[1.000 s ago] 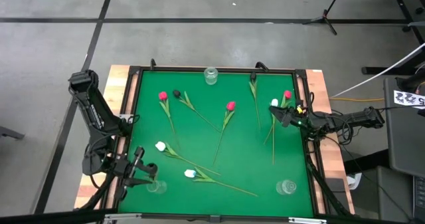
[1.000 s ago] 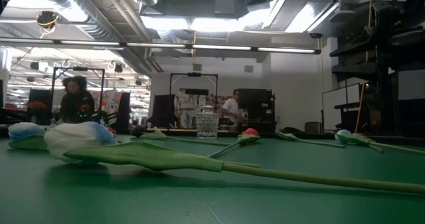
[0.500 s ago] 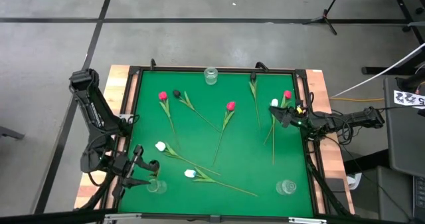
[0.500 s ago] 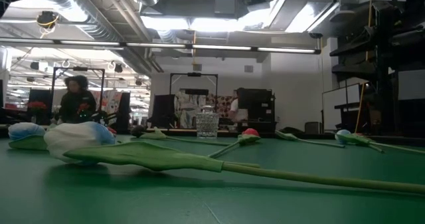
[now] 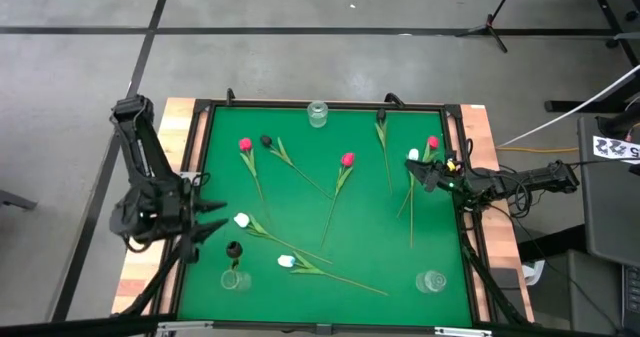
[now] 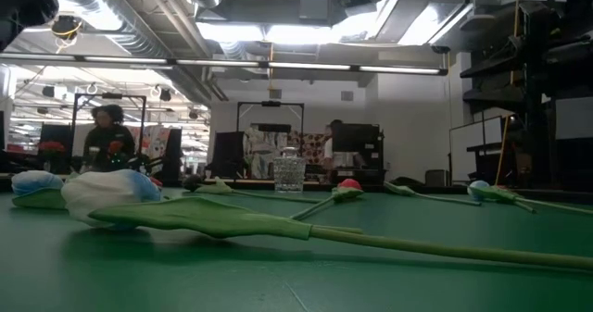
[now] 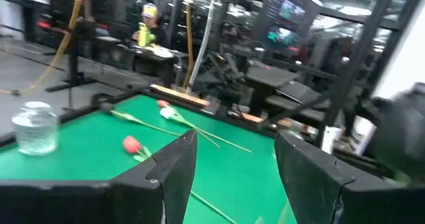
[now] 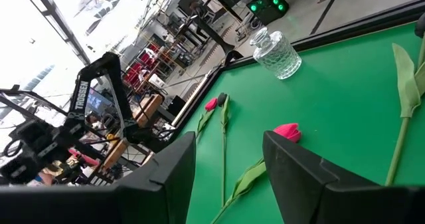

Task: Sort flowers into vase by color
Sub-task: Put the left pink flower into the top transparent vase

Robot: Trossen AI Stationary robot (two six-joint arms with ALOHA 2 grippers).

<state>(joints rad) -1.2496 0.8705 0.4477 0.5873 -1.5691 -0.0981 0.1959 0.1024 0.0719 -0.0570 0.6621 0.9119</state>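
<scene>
Tulips lie flat on the green table [image 5: 370, 257]: pink heads [image 5: 245, 145] [image 5: 347, 159] [image 5: 432, 142], white heads [image 5: 241, 219] [image 5: 286, 261] [image 5: 413, 155] and two near-black ones [image 5: 266, 140]. Another near-black tulip [image 5: 234, 249] stands with its stem in the near-left glass vase [image 5: 235, 279]. My left gripper [image 5: 207, 223] [image 7: 236, 177] hangs open by the table's left edge, clear of that vase. My right gripper [image 5: 420, 172] [image 8: 229, 184] waits open at the right edge, nothing between its fingers.
Two more glass vases stand on the table, one at the far middle [image 5: 318, 113] [image 6: 289, 173] and one near right [image 5: 432, 281]. A dark raised frame [image 5: 196, 177] rims the table. People move about in the room beyond, in the low view.
My left gripper has opened and let go of the near-black tulip, which stays upright in the near-left vase. The gripper has then risen and drawn back toward the table's left and far edges, turning as it went.
</scene>
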